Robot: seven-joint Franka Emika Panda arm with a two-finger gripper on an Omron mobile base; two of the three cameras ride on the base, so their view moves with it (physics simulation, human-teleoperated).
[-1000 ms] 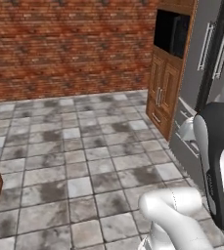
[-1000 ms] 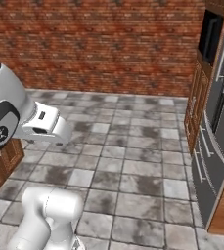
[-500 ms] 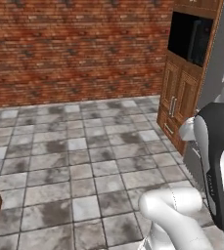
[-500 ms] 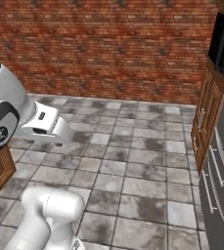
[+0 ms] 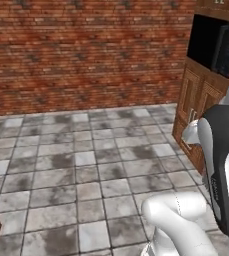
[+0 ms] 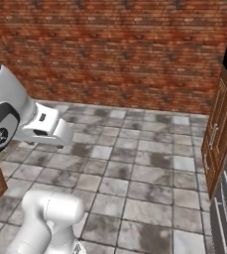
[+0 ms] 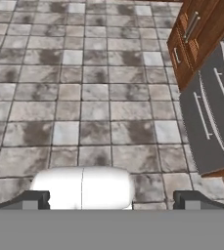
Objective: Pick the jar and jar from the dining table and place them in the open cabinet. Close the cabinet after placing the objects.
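The step in hand looks like travel: the base faces bare grey-and-white marbled floor tiles (image 5: 86, 175) and a red brick wall (image 5: 86, 50), with no jars, desk or wall cabinet before it, so where the task's jars sit cannot be told from here. The end effector (image 7: 111, 199) hangs spread wide and empty, its dark fingertips (image 7: 35, 199) well apart above the floor. Ahead of it and to its right stands a tall brown wooden raised-panel unit (image 7: 191, 39) beside a dark grey steel appliance front (image 7: 206, 122). No container shows contents. Next, I judge, the base must bring the desk into view before any reach.
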